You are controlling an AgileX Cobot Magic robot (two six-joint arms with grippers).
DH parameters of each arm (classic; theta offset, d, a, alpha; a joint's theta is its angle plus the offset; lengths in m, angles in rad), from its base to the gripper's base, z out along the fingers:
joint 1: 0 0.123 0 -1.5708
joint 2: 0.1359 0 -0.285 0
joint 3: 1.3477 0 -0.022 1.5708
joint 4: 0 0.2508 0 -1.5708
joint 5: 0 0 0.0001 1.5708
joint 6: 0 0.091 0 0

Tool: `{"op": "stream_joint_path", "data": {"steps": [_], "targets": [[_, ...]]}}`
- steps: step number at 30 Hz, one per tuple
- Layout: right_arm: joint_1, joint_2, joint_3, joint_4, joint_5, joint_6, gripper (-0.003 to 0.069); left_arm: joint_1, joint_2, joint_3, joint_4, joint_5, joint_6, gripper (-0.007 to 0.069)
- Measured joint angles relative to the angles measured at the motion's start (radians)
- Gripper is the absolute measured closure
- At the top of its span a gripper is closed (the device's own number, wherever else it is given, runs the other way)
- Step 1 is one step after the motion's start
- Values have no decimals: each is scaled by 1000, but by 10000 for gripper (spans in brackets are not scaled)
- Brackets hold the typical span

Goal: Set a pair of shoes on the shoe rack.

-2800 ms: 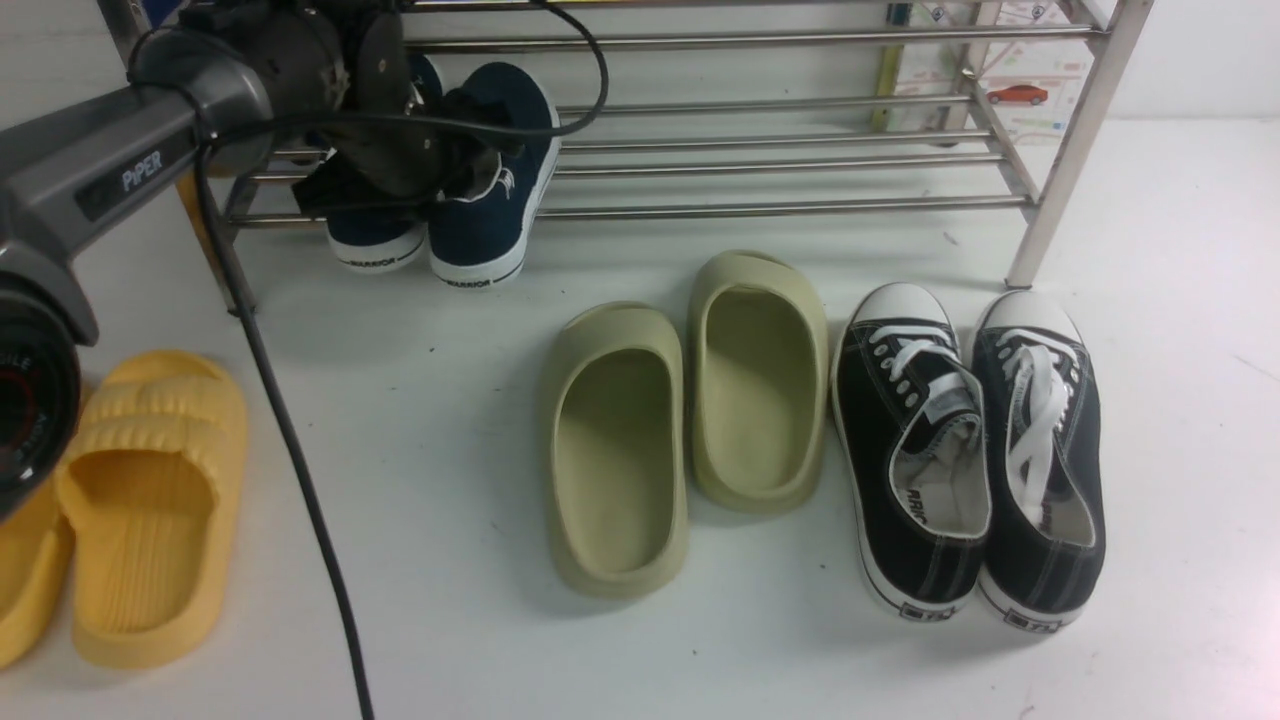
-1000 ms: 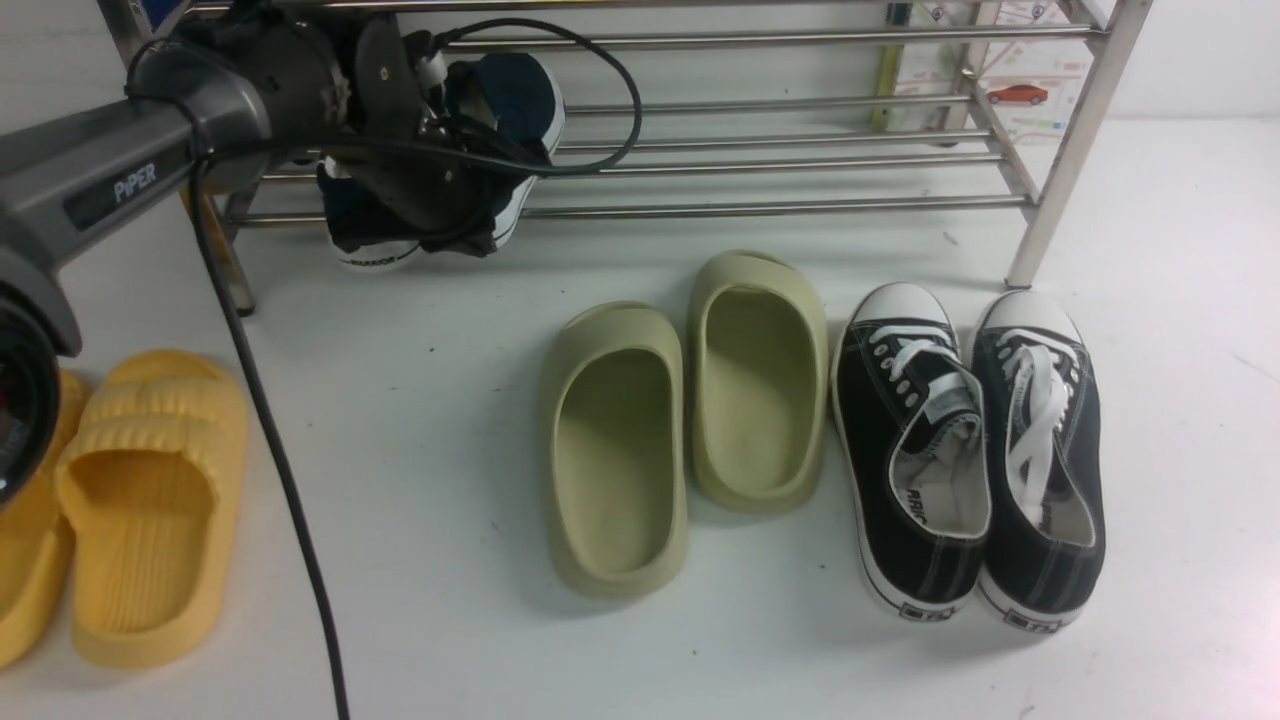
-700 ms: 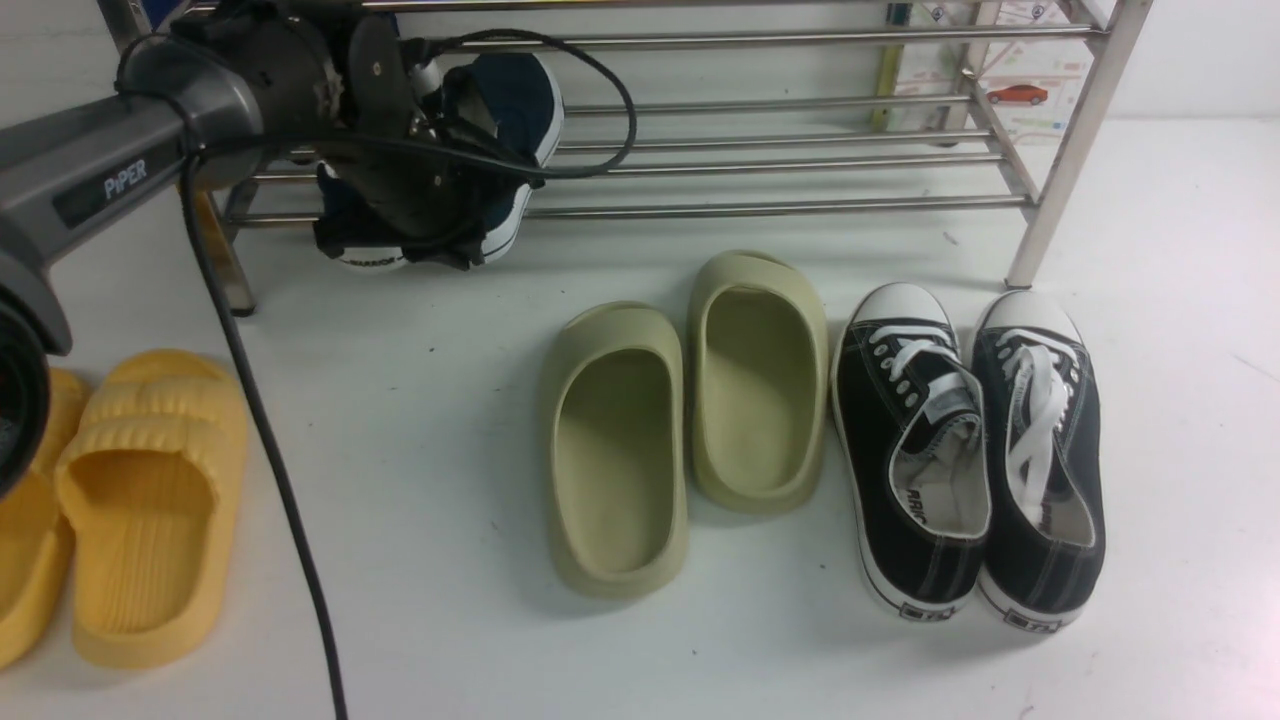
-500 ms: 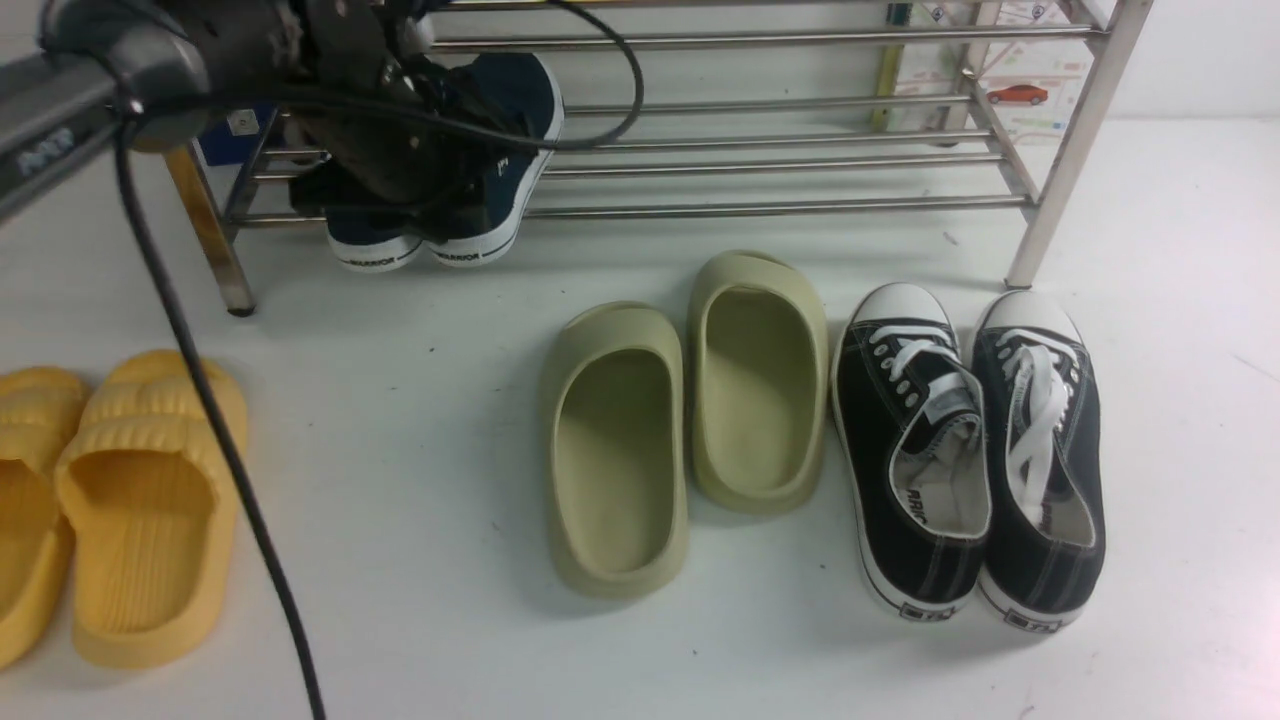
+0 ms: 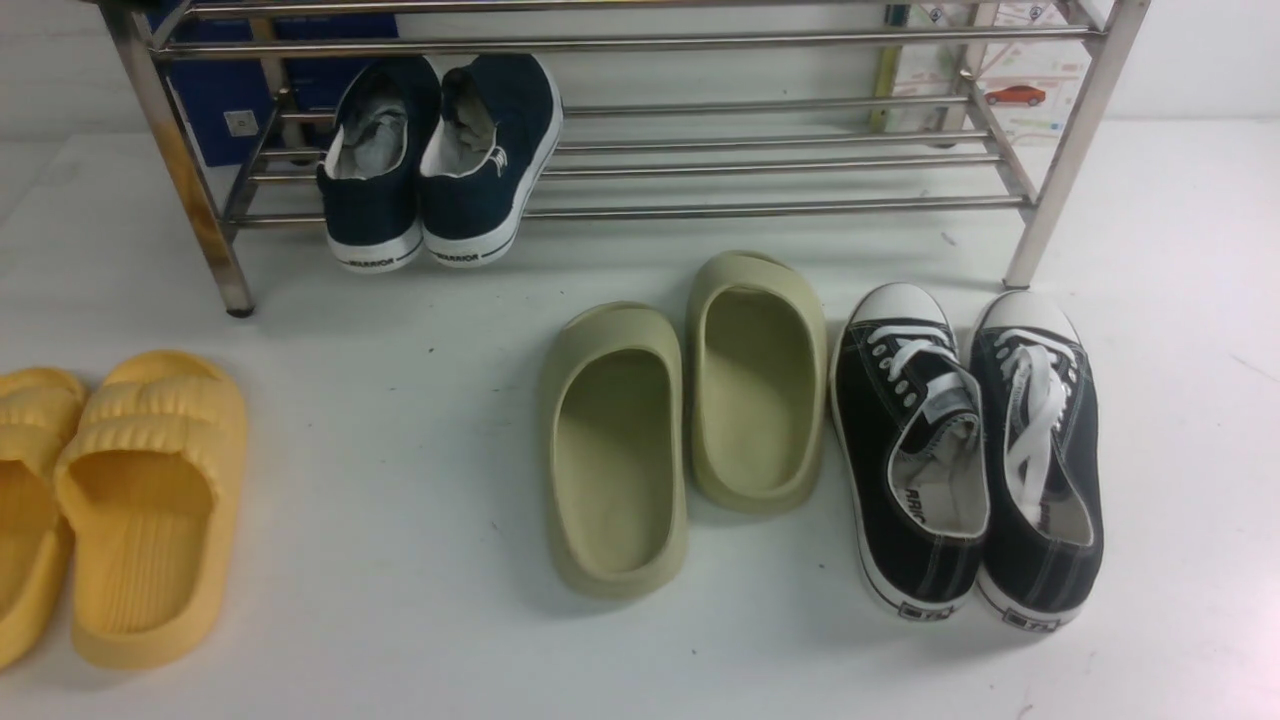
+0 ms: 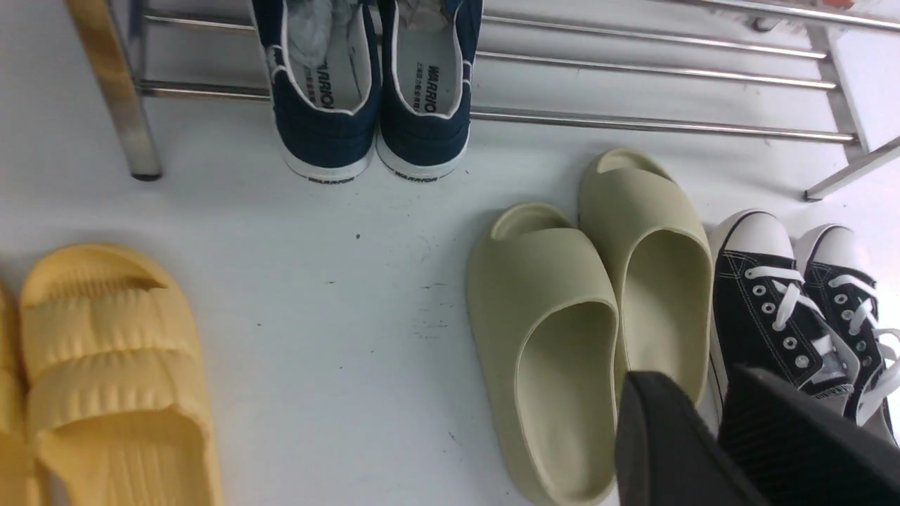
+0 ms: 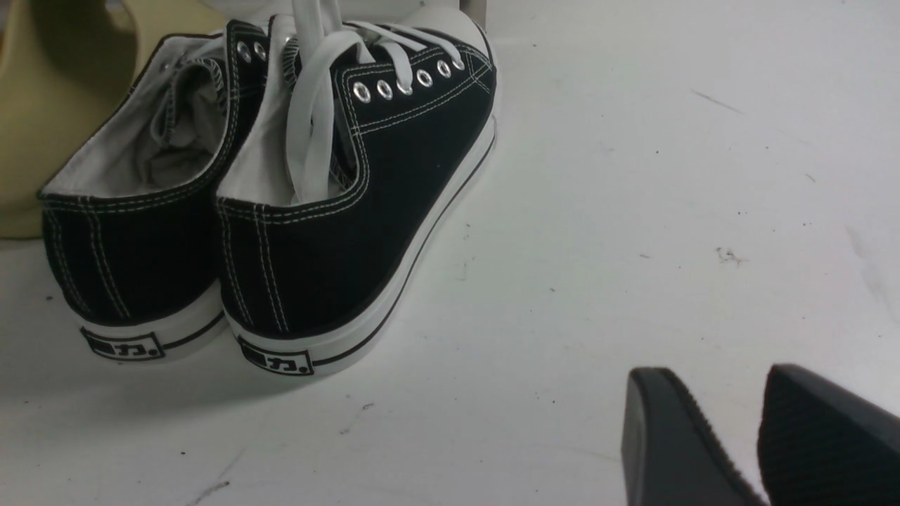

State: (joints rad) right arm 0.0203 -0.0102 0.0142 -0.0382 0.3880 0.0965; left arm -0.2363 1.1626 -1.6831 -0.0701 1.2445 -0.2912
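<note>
Looking across the white floor [image 5: 420,420], I see the shoe rack [image 5: 760,160] spanning the far side, its steel bars running wide between angled legs. On its lowest shelf, toward my left end, sits the pair of shoes [image 5: 440,160]: two navy slip-ons side by side and touching, heels toward me and hanging a little over the front bar, toes pointing deeper into the rack, grey paper stuffing visible inside.

Nearer to me, on the floor, the olive-green clogs [image 5: 685,410] lie together in the middle, with the black lace-up sneakers [image 5: 965,450] just beside them on the right. At the far left are the yellow slides [image 5: 120,500], partly cut off by the frame edge.

Neither arm shows in my front view. From the wrist cameras, the left gripper [image 6: 710,429] hangs above the clogs and the black sneakers, fingers a narrow gap apart with nothing between them. The right gripper [image 7: 731,429] hovers over bare floor near the black sneakers, likewise slightly parted and empty.
</note>
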Motion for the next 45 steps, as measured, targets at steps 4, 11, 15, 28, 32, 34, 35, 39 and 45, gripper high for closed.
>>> {"op": "stream_joint_path", "data": {"steps": [4,11,15,28,32,34,35,39,45], "targets": [[0,0,0,0,0,0,420,0,-244,189,15,3,0,597],[0,0,0,0,0,0,420,0,-712,655,20,-164,-43,638],[0,0,0,0,0,0,420,0,-985,954,35,-281,-151,638],[0,0,0,0,0,0,420,0,-1095,1200,46,-363,-180,638],[0,0,0,0,0,0,420,0,-1095,1219,88,-484,-180,638],[0,0,0,0,0,0,420,0,-1095,1237,129,-574,-180,638],[0,0,0,0,0,0,420,0,-1095,1244,136,-593,-180,638],[0,0,0,0,0,0,420,0,-1100,1361,158,-751,-166,638],[0,0,0,0,0,0,420,0,-1171,1642,102,-812,-50,637]]}}
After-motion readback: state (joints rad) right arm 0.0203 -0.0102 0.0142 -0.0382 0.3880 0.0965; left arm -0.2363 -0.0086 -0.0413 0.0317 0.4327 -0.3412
